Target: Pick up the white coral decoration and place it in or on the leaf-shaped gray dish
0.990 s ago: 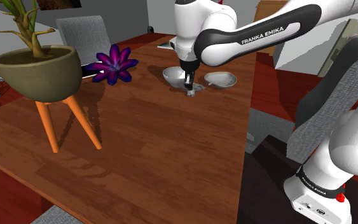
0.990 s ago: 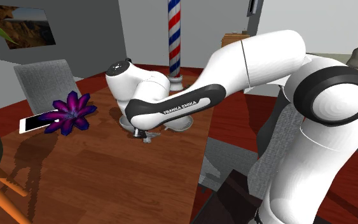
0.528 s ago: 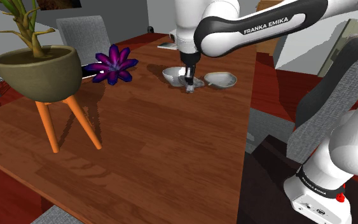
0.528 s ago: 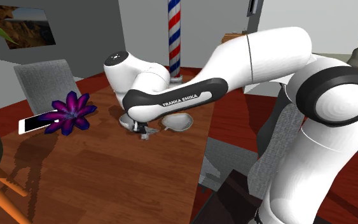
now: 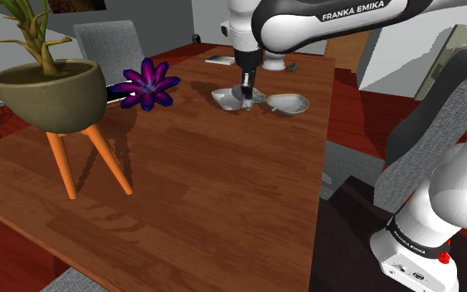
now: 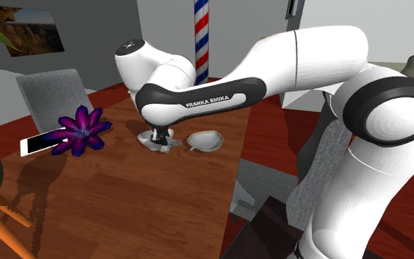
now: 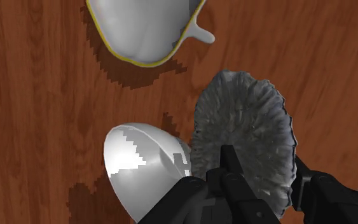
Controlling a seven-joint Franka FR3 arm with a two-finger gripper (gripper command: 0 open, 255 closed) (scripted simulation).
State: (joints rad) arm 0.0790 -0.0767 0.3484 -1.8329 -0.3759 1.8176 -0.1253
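wooden table (image 5: 223, 191) | planter (image 5: 49, 91) | purple flower (image 5: 146, 85) | leaf-shaped dish (image 5: 291, 103) | bowl (image 5: 222, 99)

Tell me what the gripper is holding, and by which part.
The gripper holds the grey coral, jaws shut on its end nearest the hand, the rest fanning out beyond them.

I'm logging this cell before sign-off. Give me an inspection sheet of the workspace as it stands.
Surface: brown wooden table.
Job's things: grey coral decoration, clasped in the fingers; leaf-shaped dish, yellowish rim, nothing in it.
Clutter: shiny bowl next to the coral decoration; purple flower; potted plant on orange legs; white flat slab.
Grippers: gripper shut on the coral decoration.
Cables: nothing seen.
Surroundings: grey chair, striped pole, wall picture.
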